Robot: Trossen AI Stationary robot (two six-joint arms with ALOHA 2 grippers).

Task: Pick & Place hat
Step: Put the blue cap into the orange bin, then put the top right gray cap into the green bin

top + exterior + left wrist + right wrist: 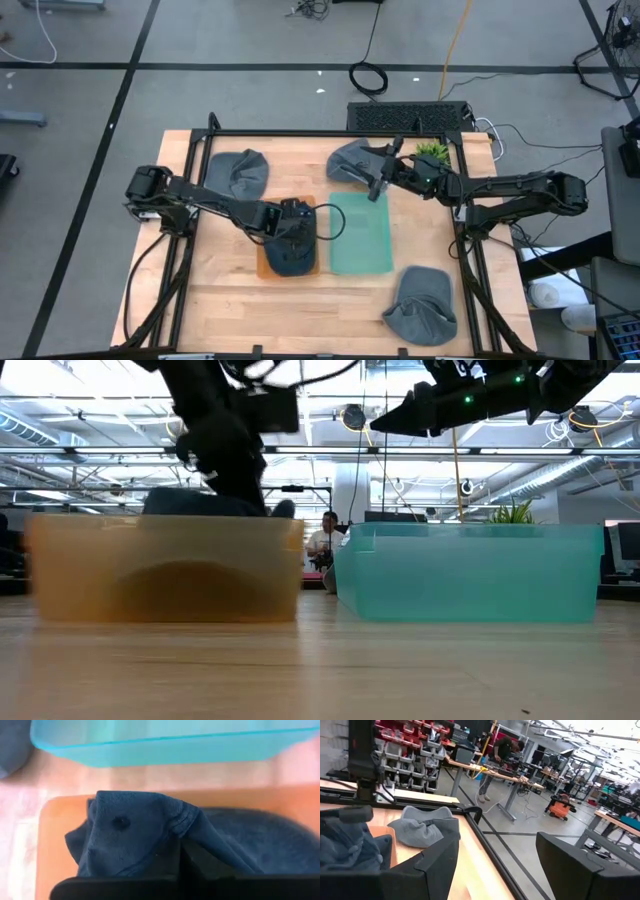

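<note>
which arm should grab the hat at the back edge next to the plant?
Right, probably. The right gripper hangs open just off that grey hat, over the teal bin's back edge. The left gripper is down in the orange bin, shut on a dark blue hat.

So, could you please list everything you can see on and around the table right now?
Hats: four, grey-blue; one in the orange bin, one far left, one far centre, one near right.
Orange bin: one, table centre-left.
Teal bin: one, beside the orange bin, holding nothing visible.
Plant: one, green, far right edge.
Left gripper: over the orange bin, at the hat.
Right gripper: open, above the teal bin's far edge.
</note>
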